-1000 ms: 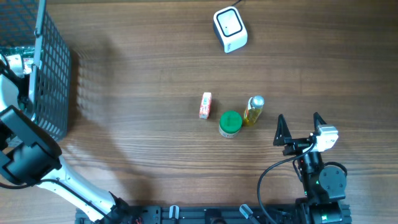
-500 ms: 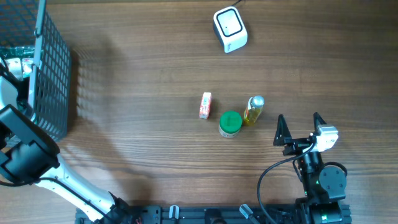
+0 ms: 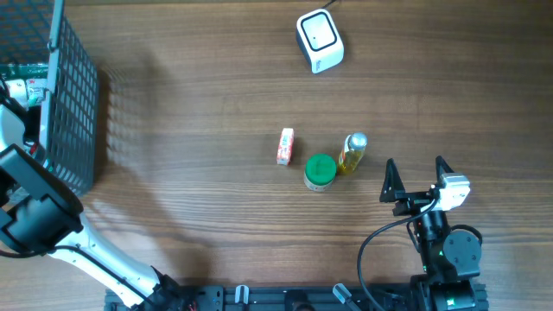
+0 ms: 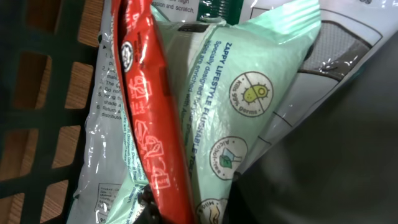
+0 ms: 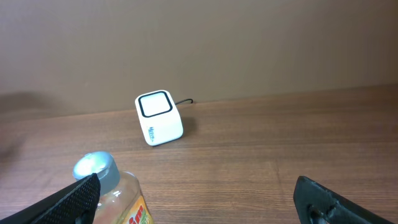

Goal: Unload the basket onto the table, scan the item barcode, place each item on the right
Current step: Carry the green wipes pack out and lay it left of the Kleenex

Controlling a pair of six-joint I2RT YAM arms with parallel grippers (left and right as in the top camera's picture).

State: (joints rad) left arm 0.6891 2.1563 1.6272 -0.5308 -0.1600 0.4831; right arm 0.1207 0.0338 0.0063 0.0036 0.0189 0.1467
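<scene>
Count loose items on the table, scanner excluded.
3. Small red-and-white box mid-table; green-lidded jar to its right, nearer the arms; yellow bottle beside the jar. The basket at the left edge holds packets too, mostly hidden from overhead.

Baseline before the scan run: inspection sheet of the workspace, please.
Surface: brown wood-grain table, no spills seen.
Job's things: white box-shaped barcode scanner at the far edge; red plastic packet and mint-green plastic pouch in the dark wire basket on the left.
Clutter: small pink-and-white carton, green-lidded jar and yellow bottle with silver cap, mid-table.
Grippers: left pincer shut on the mint-green plastic pouch inside the basket; right pincer open, empty, beside the bottle.
Cables: scanner lead runs behind the scanner; black cable loops by the right arm's base.
Surroundings: plain brown wall behind the table.
</scene>
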